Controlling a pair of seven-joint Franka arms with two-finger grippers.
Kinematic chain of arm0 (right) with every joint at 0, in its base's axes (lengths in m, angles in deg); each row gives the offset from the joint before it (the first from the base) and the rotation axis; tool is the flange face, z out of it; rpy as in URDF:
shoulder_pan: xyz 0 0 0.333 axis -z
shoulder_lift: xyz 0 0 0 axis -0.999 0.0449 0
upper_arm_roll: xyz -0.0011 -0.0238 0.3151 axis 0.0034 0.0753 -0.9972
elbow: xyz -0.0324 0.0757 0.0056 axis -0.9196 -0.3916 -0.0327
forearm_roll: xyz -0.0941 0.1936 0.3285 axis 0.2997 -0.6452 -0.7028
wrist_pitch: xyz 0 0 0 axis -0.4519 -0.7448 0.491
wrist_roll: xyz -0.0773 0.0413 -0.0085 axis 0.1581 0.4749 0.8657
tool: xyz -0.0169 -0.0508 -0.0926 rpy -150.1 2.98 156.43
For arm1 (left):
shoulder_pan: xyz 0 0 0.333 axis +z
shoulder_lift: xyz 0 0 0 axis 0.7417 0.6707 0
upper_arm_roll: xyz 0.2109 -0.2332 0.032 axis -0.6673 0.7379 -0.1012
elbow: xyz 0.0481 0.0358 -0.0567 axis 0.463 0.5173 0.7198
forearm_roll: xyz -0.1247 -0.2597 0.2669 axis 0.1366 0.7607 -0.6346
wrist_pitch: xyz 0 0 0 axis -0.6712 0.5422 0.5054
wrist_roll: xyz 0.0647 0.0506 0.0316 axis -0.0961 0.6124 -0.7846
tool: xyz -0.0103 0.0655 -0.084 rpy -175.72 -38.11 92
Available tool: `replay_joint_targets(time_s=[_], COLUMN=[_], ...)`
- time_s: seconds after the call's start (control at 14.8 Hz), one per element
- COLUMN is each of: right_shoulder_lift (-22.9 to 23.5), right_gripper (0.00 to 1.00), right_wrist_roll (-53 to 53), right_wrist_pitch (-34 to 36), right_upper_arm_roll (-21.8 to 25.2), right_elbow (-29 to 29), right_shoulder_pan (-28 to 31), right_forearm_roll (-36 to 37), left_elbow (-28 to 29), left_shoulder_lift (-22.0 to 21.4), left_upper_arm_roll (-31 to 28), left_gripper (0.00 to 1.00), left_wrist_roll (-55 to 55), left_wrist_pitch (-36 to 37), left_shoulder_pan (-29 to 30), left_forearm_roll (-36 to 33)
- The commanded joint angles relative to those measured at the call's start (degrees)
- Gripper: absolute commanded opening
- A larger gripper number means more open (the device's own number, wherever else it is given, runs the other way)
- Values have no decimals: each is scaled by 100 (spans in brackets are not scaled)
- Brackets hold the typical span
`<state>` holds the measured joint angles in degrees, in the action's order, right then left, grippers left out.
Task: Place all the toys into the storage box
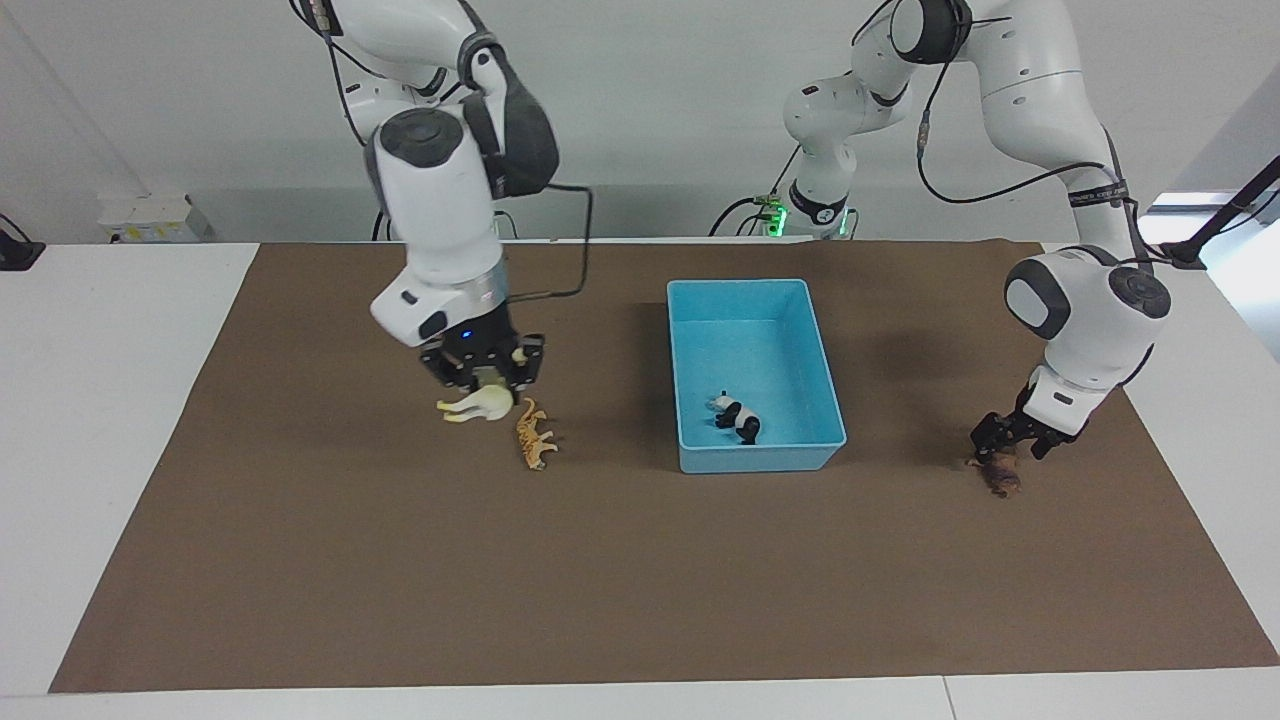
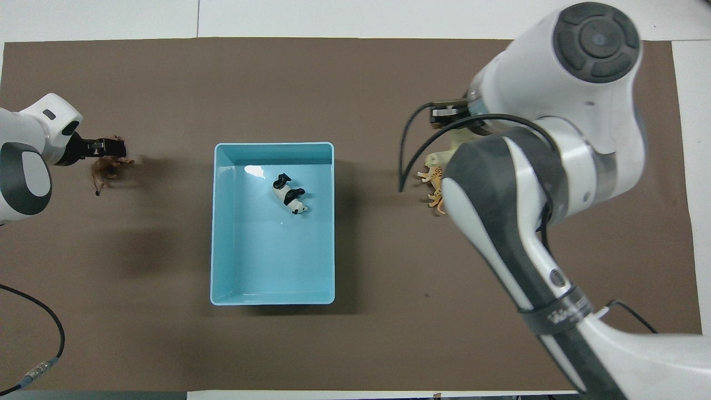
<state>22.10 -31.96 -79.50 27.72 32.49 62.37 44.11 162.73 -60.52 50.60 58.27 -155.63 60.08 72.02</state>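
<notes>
Two end effectors, four toys, one storage box. Right end effector (image 1: 485,375): raised over the brown mat, closed on the cream-white horse (image 1: 478,406), whose long axis runs roughly toward and away from the robots, legs pointing out sideways; it hangs just over the orange tiger (image 1: 534,435). Tiger: lying on its side on the mat, long axis running roughly toward and away from the robots. Left end effector (image 1: 1010,440): low over the dark brown lion (image 1: 998,474), fingers straddling it; they are open, not gripping it. Lion: on the mat toward the left arm's end, well apart from the box. Storage box (image 1: 690,330): light blue, long axis toward the robots, holding one panda (image 1: 738,416) on its side in the half farther from the robots. Open mat lies between tiger and box.
</notes>
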Motion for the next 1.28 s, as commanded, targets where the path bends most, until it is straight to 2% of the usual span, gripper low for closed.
replay_joint_targets(time_s=[0.0, 0.2, 0.41, 0.47, 0.61, 0.68, 0.81, 0.88, 0.95, 1.08, 1.22], right_shoulder_lift=[543, 674, 1262, 1438, 1685, 1677, 1668, 1659, 1650, 1642, 1633], right_gripper=[0, 0, 0, 0, 0, 0, 0, 85, 100, 100, 100], right_wrist_roll=[-952, -1462, -1683, -1814, -1982, -1974, -1982, -2000, -2035, -2297, -2596], right_wrist_pitch=[-340, -1106, -1448, -1754, -1977, -2038, -2065, -2065, -2039, -1952, -1602], right_upper_arm_roll=[35, 44, 62, 62, 62, 53, 53, 53, 53, 62, 123], right_elbow=[-718, -683, -692, -666, -543, -438, -279, -244, -235, -287, -418], right_shoulder_pan=[-621, -1447, -1949, -2081, -2257, -2267, -2276, -2285, -2285, -2258, -2215], right_forearm_roll=[-537, -565, -425, -320, -178, -161, -161, -161, -169, -187, -196], left_elbow=[-290, -229, -158, -140, -184, -202, -193, -219, -272, -569, -1489], left_shoulder_lift=[269, 296, 304, 313, 313, 313, 313, 313, 313, 374, 558], left_upper_arm_roll=[-39, -39, -56, -143, -643, -723, -733, -733, -733, -733, -716], left_gripper=[100, 100, 100, 79, 26, 14, 2, 0, 0, 0, 0], left_wrist_roll=[-171, -180, -355, -408, -723, -820, -848, -848, -848, -926, -1503], left_wrist_pitch=[-104, -350, -307, -246, -70, -43, 44, 106, 211, 613, 1788], left_shoulder_pan=[-69, -52, -156, -288, -753, -859, -860, -843, -843, -851, -895], left_forearm_roll=[61, -89, -89, -141, -194, -194, -203, -195, -177, -142, -133])
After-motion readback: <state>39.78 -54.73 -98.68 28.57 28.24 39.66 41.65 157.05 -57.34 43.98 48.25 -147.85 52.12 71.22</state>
